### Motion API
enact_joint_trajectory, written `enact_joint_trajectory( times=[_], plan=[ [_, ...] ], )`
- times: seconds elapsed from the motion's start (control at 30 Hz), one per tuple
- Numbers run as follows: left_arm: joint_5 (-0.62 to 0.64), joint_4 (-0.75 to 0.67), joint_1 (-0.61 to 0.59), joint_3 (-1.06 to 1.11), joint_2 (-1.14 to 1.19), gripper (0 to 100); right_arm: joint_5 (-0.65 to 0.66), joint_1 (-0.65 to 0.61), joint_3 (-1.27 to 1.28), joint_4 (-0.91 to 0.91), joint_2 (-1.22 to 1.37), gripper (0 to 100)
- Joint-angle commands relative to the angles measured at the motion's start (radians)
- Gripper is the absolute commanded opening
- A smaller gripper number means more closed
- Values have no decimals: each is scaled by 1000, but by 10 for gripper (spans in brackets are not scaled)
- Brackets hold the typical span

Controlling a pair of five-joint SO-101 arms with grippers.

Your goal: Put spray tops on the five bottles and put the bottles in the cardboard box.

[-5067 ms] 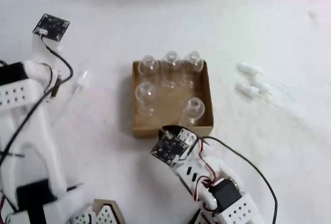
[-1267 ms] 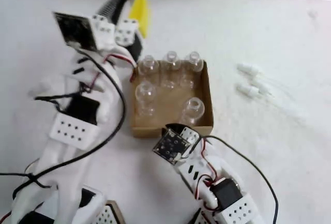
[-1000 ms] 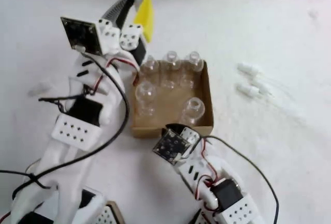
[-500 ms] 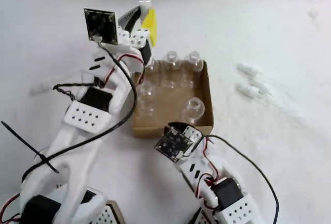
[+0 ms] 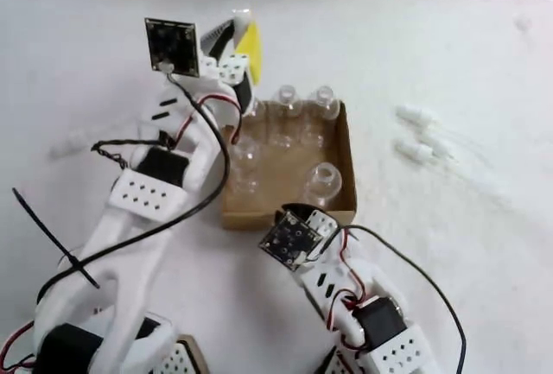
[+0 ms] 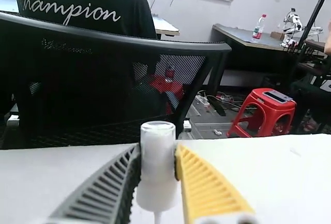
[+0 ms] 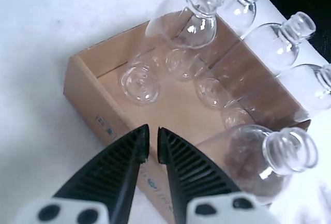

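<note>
Overview of the workbench, seen from the robot's side. The white table (image 5: 449,253) carries all parts. The left arm (image 5: 147,193) stretches from the near left edge up past the box; its claw, the left gripper (image 6: 158,154), pinches a white spray top (image 6: 157,175) between one grey and one yellow finger, cap upward and thin tube hanging below. It holds the top raised over the table, just beyond the far left corner of the box. The right arm (image 5: 363,313) lies low at the near edge. Its claw, the right gripper (image 7: 152,154), has its black fingers pressed almost together with only a thin slit between them. It grasps nothing and hovers at the near wall of the box. The cardboard box (image 5: 346,145) sits at mid-table, open upward. Inside it stand five clear bottles (image 5: 321,182), upright, necks bare. Loose spray tops (image 5: 416,116) lie on the table to the right, well apart from the box.
</note>
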Motion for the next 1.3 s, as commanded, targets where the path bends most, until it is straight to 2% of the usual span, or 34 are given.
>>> enact_joint_trajectory(
  times=[0.0, 0.13, 0.23, 0.33, 1.03, 1.1, 1.27],
  plan=[
    [55, -58, -10, 23, -4, 24, 0, 13, 8, -25, -7, 17],
    [63, -218, -10, 104, 38, 24, 0, 15, 8, -25, -7, 17],
    [17, -350, -8, 158, 90, 23, 0, 15, 8, -25, -7, 17],
    [0, -427, -7, 207, 107, 23, 2, 15, 8, -25, -7, 17],
    [-3, -433, -1, 281, 116, 30, 6, 15, 8, -27, -7, 17],
    [0, -431, -1, 282, 116, 74, 6, 15, 8, -27, -7, 17],
    [5, -410, 8, 302, 114, 273, 8, 16, 8, -28, -7, 18]
  ],
)
